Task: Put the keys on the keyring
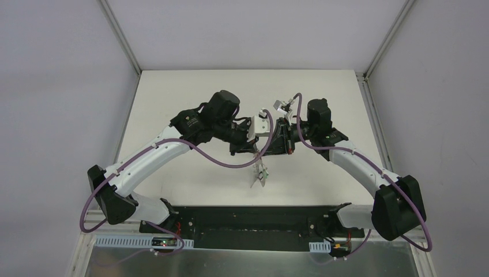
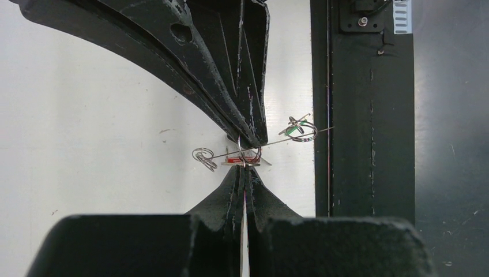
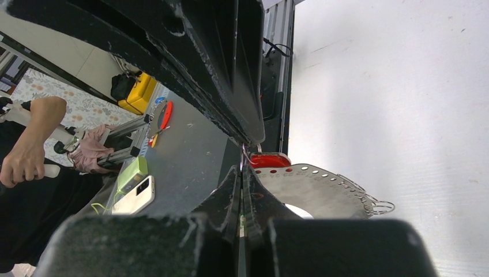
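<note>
L gripper [image 2: 244,172] clenched shut, tips pinching the red-headed silver key [image 2: 235,159]. R gripper [image 2: 252,142] also clenched, tip-to-tip w/ L, nipping the thin grey wire keyring [image 2: 277,138] just above that key. Green-tagged key [image 2: 298,131] sits on the ring's far end. Top view: the 2 grippers meet above the white bench [image 1: 190,173], approx centre, w/ metal dangling below them.

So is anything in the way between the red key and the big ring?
Nothing visible is. The red key sits right against the keyring, where the left gripper and right gripper meet tip to tip.
</note>
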Motion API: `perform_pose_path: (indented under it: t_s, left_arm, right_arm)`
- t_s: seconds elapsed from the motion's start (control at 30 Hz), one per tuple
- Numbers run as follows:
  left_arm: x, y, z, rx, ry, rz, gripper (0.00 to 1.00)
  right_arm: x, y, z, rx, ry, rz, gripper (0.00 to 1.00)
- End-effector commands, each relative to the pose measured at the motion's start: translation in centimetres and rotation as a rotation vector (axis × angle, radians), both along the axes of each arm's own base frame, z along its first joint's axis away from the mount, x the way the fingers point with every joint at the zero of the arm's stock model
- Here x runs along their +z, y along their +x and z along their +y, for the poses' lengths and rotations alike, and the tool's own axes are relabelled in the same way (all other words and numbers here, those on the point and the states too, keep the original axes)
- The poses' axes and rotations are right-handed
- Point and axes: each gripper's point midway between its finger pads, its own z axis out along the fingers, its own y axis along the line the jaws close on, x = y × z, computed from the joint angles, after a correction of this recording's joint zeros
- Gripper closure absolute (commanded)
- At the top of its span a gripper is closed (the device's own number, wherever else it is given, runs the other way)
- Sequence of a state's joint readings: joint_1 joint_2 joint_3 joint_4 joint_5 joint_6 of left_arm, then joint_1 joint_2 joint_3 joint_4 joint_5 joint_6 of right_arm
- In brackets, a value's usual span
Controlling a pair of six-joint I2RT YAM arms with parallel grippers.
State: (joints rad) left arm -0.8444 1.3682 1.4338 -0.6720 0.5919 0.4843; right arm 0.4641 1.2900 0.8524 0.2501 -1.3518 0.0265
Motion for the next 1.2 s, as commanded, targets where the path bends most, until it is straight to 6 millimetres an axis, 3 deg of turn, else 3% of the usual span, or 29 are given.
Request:
perform_pose_path:
  t_s: [0.0, 0.57, 1.17]
  left_arm:
    - [1.7, -0.8, -0.5, -0.048, -0.036, -0.020, 1.00]
    - [2.1, -0.6, -0.6, -0.046, -0.035, -0.026, 1.00]
    - [1.1, -0.6, -0.7, -0.055, -0.013, -0.025, 1.00]
  right_arm:
    - [0.8, 0.1, -0.1, 0.018, 0.028, -0.039, 1.00]
    - [0.4, 0.2, 0.2, 0.019, 0.014, -0.040, 1.00]
    - [0.8, -0.3, 0.0, 0.037, 0.026, -0.055, 1.00]
